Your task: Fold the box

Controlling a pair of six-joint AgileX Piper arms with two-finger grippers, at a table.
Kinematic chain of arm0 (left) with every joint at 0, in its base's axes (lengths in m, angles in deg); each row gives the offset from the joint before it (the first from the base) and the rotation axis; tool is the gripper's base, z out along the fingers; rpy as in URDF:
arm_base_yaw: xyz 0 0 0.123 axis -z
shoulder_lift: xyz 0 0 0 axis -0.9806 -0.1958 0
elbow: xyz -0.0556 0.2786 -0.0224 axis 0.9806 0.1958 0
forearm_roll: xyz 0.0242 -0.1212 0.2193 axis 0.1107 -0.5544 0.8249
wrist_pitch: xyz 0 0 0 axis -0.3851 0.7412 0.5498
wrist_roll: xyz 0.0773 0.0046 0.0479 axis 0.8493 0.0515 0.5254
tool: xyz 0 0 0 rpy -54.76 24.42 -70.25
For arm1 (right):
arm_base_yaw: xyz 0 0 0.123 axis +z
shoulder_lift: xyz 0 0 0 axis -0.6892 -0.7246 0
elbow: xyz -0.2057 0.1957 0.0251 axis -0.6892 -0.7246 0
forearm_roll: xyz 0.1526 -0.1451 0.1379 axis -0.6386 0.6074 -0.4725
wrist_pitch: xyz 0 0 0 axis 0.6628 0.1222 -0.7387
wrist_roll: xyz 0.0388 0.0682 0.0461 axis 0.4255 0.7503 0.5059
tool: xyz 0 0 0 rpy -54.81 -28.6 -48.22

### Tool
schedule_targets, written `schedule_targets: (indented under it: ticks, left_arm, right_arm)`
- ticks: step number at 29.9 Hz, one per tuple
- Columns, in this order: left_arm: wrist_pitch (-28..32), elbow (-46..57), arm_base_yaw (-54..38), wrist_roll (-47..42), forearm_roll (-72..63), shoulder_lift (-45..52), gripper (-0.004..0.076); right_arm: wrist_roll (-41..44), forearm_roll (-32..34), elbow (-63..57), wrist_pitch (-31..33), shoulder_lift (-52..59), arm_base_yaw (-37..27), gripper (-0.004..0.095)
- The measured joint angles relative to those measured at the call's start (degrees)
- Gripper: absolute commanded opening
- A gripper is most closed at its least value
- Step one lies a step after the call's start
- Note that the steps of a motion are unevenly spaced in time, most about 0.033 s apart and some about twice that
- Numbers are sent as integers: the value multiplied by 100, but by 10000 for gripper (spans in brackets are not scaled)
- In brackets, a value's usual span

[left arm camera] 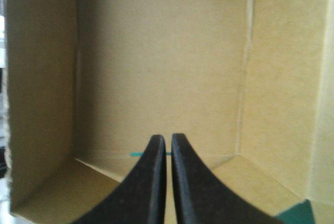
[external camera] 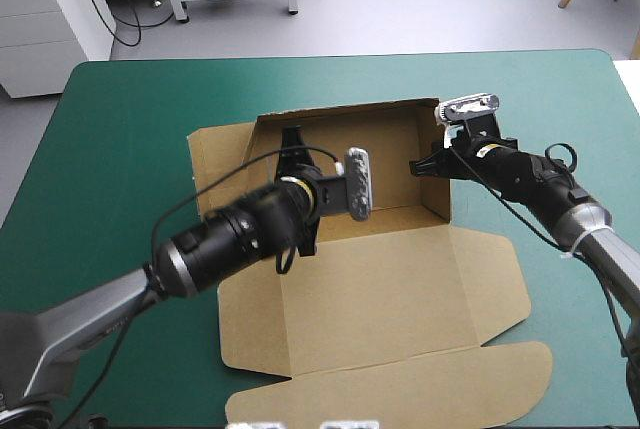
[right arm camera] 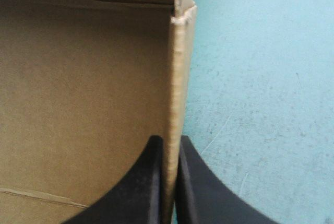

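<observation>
Currently the brown box (external camera: 380,289) sits near the middle of the counter (external camera: 130,119), a half-formed open tray on the teal-green cover (right arm camera: 261,104). Its far wall (external camera: 340,121) and right wall (external camera: 437,199) stand raised. The left side panel (external camera: 222,164) splays outward, and I cannot tell whether it lies flat or tilted. The lid (external camera: 330,299) lies flat toward the near edge of the counter, with its rounded tuck flap (external camera: 400,389) flat beyond it. The left arm (external camera: 230,239) reaches in from the left over the left side panel, and the left jaws are above the tray, near its left side. In the left wrist view their black fingers (left arm camera: 148,182) are clenched together, only a thin slit between the tips, pointing at bare board where the walls and floor meet. The right arm (external camera: 530,179) comes in from the right, and the right jaws are clamped on the upper edge of the right wall near its far corner. In the right wrist view that wall's edge (right arm camera: 177,78) runs straight between the two fingers (right arm camera: 141,187), one inside the tray and the other on the outer side over the cover.
</observation>
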Motion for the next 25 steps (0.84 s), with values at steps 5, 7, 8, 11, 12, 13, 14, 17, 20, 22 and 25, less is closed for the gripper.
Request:
schedule_targets:
  ticks: [5,7,8,11,12,13,14,17,20,22,25]
  left_arm:
    - [-725,-1074,-1502,761,-2345,-1,13]
    - [-994,-1344,-2088,836,-2899,-1,13]
    - [-1100,-1445,-2426,861,-3173,4,12]
    - [-1329,-1567,-3416,946,-4064,4,3]
    - [-1394,-1580,-3788,1014,-4443,4,2]
    - [-1450,-1580,-4164,1087,-4869,4,2]
    - [-1499,-1580,-4546,1128,-5222,4,2]
    - [-1610,-1580,-5611,1168,-6427,4,2]
    - [-1621,-1587,-6618,1130,-7180,4,2]
    - [-1610,-1547,-7238,954,-7384,21,2]
    - [-1580,-1212,-7950,583,-7626,44,2]
  right_arm:
    - [0,0,6,7,0,0,-18]
    - [15,0,6,10,0,0,-18]
    - [57,0,6,10,0,0,-18]
    - [137,3,6,10,0,0,-18]
    - [146,7,6,10,0,0,-18]
    - [151,7,6,10,0,0,-18]
    - [151,7,6,10,0,0,-18]
    - [156,7,6,28,0,0,-18]
    - [158,7,12,47,0,0,-18]
    - [164,7,12,54,0,-2,-18]
    - [217,7,18,61,0,-2,-18]
